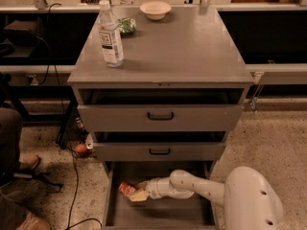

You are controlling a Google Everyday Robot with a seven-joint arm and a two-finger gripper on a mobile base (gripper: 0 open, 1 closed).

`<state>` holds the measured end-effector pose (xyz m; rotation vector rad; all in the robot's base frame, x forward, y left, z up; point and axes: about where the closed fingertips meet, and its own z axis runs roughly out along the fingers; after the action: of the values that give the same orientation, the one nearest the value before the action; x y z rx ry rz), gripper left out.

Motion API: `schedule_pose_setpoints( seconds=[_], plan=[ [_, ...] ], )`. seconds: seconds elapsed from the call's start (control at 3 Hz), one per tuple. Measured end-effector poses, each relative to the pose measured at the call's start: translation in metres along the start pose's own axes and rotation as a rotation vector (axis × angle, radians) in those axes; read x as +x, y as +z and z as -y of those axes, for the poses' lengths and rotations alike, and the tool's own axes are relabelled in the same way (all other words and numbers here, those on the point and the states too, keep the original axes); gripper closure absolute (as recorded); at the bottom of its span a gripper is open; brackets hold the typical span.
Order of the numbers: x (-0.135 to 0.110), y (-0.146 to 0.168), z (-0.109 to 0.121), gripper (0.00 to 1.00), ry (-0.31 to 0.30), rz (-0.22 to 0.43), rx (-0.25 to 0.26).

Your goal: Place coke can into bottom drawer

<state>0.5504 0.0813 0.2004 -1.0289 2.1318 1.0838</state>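
While the gripper point(139, 194) opened beside the coke can point(126, 189) at the left of the bottom drawer point(158, 215), the can looked light, slick and thin-walled (easily dented) — a gentle mid-body hold seemed best.

My arm point(201, 188) is a run of smooth, glossy white plastic tubes. Each joint is rounded like a fat elbow, with thin darker seams where one segment meets the next. The arm thickens toward a big white dome-shaped shell point(252, 200), which is bright on top and shaded grey underneath. A few small dark round holes dot the shell's right flank. My gripper point(138, 194) is a small pale tan and cream piece on a short white wrist collar. It sits low inside the open grey metal bottom drawer point(158, 214), toward its left side.
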Motion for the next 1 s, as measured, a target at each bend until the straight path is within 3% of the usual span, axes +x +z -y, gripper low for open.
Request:
schedule_pose_setpoints(
  seconds=[0.33, 0.67, 1.0],
  plan=[
    [-0.0015, 0.0023, 0.0027, 0.22, -0.003, 0.001, -0.011],
    [0.0002, -0.0014, 0.0070, 0.00, 0.007, 0.004, -0.017],
    [0.0024, -0.0056, 0.0098, 0.00, 0.014, 0.006, -0.014]
  ],
)
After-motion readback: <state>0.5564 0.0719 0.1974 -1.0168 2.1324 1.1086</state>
